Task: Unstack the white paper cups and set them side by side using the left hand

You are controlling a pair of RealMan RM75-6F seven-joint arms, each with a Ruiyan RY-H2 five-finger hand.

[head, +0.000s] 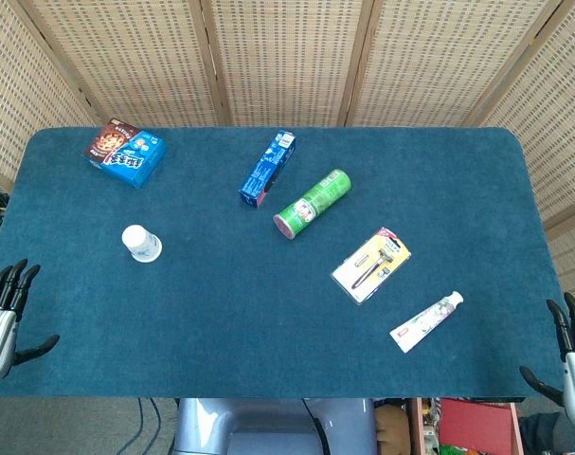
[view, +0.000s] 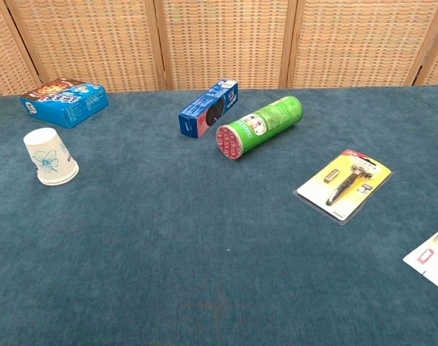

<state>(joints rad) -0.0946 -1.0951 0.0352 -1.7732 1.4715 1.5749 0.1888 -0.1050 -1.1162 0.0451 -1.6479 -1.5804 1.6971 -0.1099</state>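
Note:
A white paper cup stack (head: pixel 141 244) with a pale blue flower print stands upside down on the left part of the blue table; in the chest view the cup stack (view: pixel 50 156) shows as one cup shape, rim down. My left hand (head: pixel 5 305) hangs at the table's left edge, fingers apart and empty, well left and below the cups. My right hand (head: pixel 570 350) waits off the table's lower right corner, fingers spread, holding nothing. Neither hand shows in the chest view.
A blue snack box (head: pixel 126 153) lies at the back left. A blue biscuit carton (head: pixel 268 169) and a green tube can (head: pixel 312 203) lie mid-table. A packaged razor (head: pixel 371 264) and a toothpaste tube (head: pixel 426 321) lie to the right.

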